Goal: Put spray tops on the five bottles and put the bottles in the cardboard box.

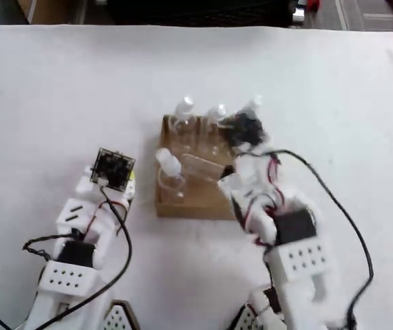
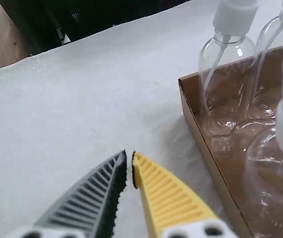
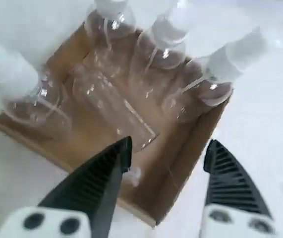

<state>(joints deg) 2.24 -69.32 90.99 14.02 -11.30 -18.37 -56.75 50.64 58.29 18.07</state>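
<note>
Right wrist view: the right tool (image 3: 170,144) hangs over the cardboard box (image 3: 191,148). Its two black fingers (image 3: 101,173) are spread wide apart, gripping nothing and touching nothing.
Left wrist view: the left tool (image 2: 129,161) is low over the white desk (image 2: 82,99), just beside the box. Its grey and yellow fingers are nearly together, with a thin gap at the tips and nothing between them.
High view: the left tool is at 9 o'clock from the box, apart from it. The right tool is above the box's 3 o'clock side.
Box: brown and open-topped, near the middle of the desk.
Upright bottles: four clear bottles (image 3: 161,44) stand inside, each with a white spray top (image 3: 235,54). Three are in a row along the 12 o'clock wall and one is at the 9 o'clock wall.
Lying bottle: a fifth clear bottle (image 3: 111,106) lies on its side on the box floor, between the row and the lone one. Whether it has a top, I cannot tell.
Writing: too blurred to tell.
</note>
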